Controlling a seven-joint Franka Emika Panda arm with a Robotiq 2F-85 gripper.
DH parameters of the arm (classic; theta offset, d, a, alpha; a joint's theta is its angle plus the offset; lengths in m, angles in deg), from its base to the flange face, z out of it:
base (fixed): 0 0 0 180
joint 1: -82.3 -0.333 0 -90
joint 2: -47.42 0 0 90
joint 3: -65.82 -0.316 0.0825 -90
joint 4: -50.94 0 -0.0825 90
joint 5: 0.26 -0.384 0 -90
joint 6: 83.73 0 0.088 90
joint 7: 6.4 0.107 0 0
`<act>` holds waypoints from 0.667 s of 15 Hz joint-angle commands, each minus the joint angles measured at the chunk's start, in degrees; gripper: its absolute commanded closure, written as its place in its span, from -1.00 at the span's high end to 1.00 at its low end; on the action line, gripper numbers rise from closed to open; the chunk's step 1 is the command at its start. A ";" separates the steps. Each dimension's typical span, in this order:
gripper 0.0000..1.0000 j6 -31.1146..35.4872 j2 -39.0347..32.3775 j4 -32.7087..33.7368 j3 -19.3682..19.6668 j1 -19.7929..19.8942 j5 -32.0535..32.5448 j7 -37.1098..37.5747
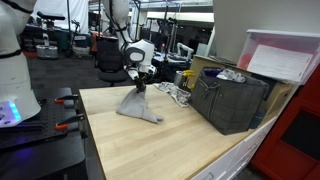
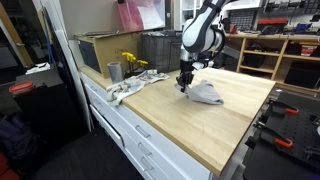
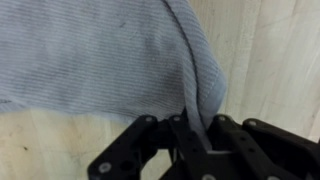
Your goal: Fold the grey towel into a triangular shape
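Exterior view: the gripper (image 1: 139, 86) stands just above the wooden tabletop (image 1: 150, 145). The grey towel (image 1: 141, 108) hangs from it in a tent shape, its lower edge resting on the wood. Judgement: one part is raised so that it can be carried across the rest for a diagonal fold. A dark crate (image 1: 232, 100) sits toward the back of the table, apart from the work.

Exterior view: the gripper (image 2: 183, 86) is at the towel's end nearer the clutter. The grey towel (image 2: 207, 95) trails away from it, bunched low near mid-table. A metal cup (image 2: 115, 71) and a white rag (image 2: 125, 90) lie side by side.

Wrist view: the jaws are pressed together on a narrow ridge of the grey towel (image 3: 100, 60), which runs taut out of them. Whether that ridge is a true corner cannot be told. No triangle is formed yet.
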 commanded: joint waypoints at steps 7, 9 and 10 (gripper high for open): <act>-0.95 -4.47 5.60 -1.84 -2.33 12.85 -15.64 -16.07; -0.95 -3.52 5.74 -2.49 -0.02 12.71 -14.67 -14.99; -0.95 -2.83 5.64 -2.79 1.62 12.19 -13.43 -13.91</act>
